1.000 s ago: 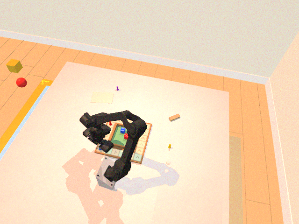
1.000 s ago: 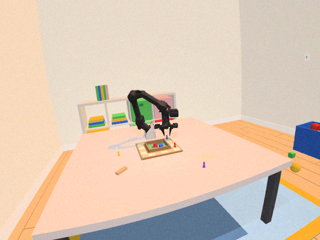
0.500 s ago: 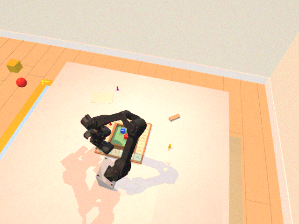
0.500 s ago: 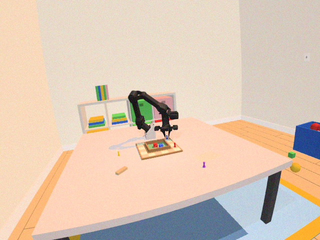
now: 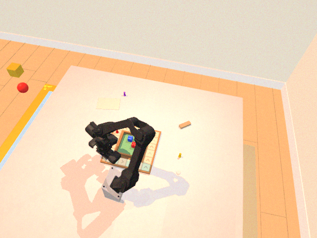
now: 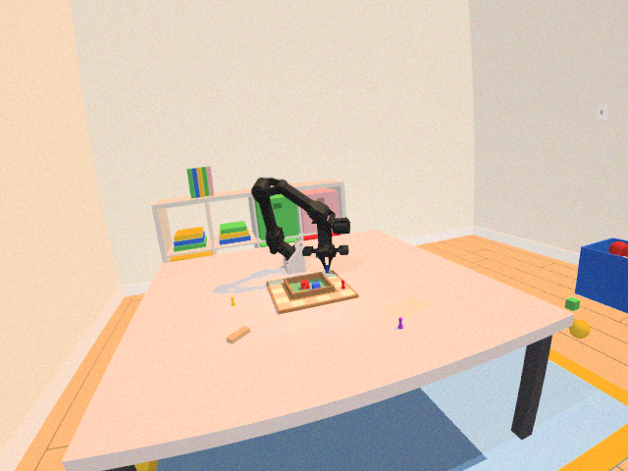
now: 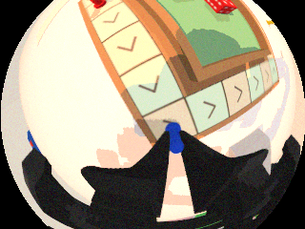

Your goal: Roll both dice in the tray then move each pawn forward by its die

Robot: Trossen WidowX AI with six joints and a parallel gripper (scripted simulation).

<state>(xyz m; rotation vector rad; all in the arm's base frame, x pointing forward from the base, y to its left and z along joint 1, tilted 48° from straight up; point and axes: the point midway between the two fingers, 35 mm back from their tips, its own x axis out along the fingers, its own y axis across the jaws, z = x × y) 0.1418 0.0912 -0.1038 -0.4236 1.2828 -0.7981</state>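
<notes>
My gripper (image 6: 327, 268) (image 7: 173, 135) is shut on the blue pawn (image 6: 327, 270) (image 7: 175, 144) at the board's corner square nearest the arm base. Whether the pawn touches the board is unclear; the arm hides it in the top view. The red pawn (image 5: 117, 131) (image 6: 342, 285) (image 7: 98, 3) stands farther along the same side of the board (image 5: 151, 147) (image 7: 138, 48). The red die (image 5: 133, 145) (image 6: 304, 285) (image 7: 221, 6) and blue die (image 5: 130, 138) (image 6: 316, 286) lie in the green-floored tray (image 6: 309, 292) (image 7: 229, 72). Their top numbers are too small to read surely.
A purple pawn (image 5: 124, 93) (image 6: 400, 323) stands near a pale sheet (image 5: 108, 103). A yellow pawn (image 5: 180, 155) (image 6: 233, 301), a small pale disc (image 5: 178, 172) and a wooden block (image 5: 184, 124) (image 6: 237, 335) are on the board's other side.
</notes>
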